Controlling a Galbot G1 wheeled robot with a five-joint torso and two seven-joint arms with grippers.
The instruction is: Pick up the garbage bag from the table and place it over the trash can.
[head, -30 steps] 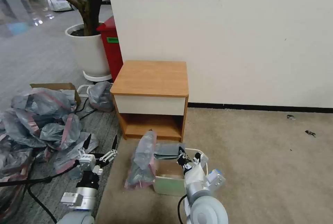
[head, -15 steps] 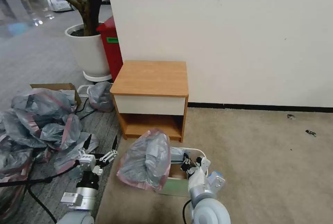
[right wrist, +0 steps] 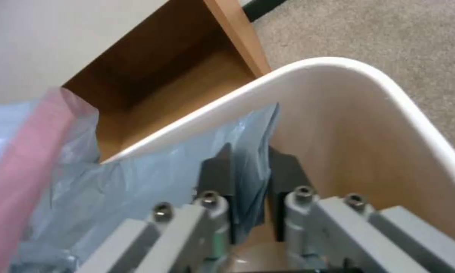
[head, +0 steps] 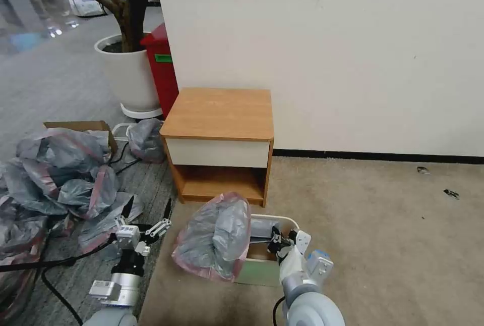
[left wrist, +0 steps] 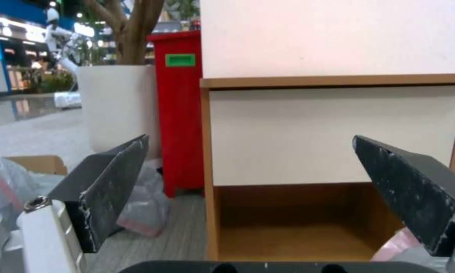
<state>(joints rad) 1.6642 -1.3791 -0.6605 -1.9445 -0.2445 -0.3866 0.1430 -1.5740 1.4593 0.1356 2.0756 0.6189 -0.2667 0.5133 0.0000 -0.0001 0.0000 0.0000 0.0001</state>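
The garbage bag (head: 214,237), grey with a pink rim band, is puffed out over the left side of the cream trash can (head: 276,218), which stands on the carpet in front of the table (head: 222,114). My right gripper (head: 279,241) is inside the can's mouth, starting to open around a fold of the garbage bag (right wrist: 136,170). In the right wrist view the right gripper's fingers are parted around the grey film just below the trash can's rim (right wrist: 338,72). My left gripper (head: 146,215) hangs open to the bag's left, holding nothing, its fingers (left wrist: 111,182) spread wide facing the table (left wrist: 333,132).
A heap of similar grey-and-pink bags (head: 60,179) and a cardboard box (head: 80,126) lie on the floor at the left. A white plant pot (head: 128,73) and a red bin (head: 162,68) stand behind the table. Open carpet (head: 383,225) lies to the right.
The bag has spread from a narrow upright bunch into a wide puffed shape over the can's left side. The right gripper shifted slightly right and nearer. The left arm stayed put.
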